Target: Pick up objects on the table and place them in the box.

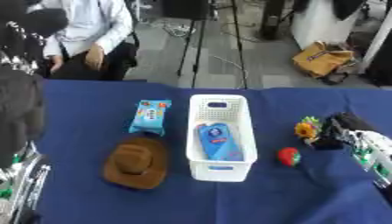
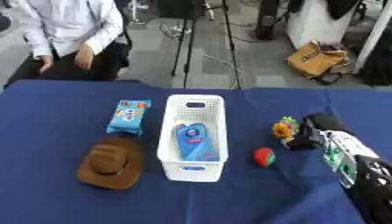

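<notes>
A white slotted box [image 1: 201, 131] stands mid-table with a blue packet [image 1: 217, 141] lying inside it. Left of the box lies a blue snack packet [image 1: 150, 116], and a brown hat [image 1: 138, 162] sits in front of that. A small red strawberry-shaped thing [image 2: 263, 156] lies to the right of the box. Just beyond it is a small yellow and green flower [image 2: 283, 129]. My right hand [image 2: 310, 132] comes in from the right, its dark fingers curled against the flower's right side. Silver parts of my left arm [image 1: 21, 181] show at the lower left edge; the hand itself is unclear.
The blue-clothed table [image 1: 92, 96] ends at its far edge just behind the box. A seated person is beyond the far left corner, and tripod legs and a tan bag [image 1: 321, 59] are on the floor behind.
</notes>
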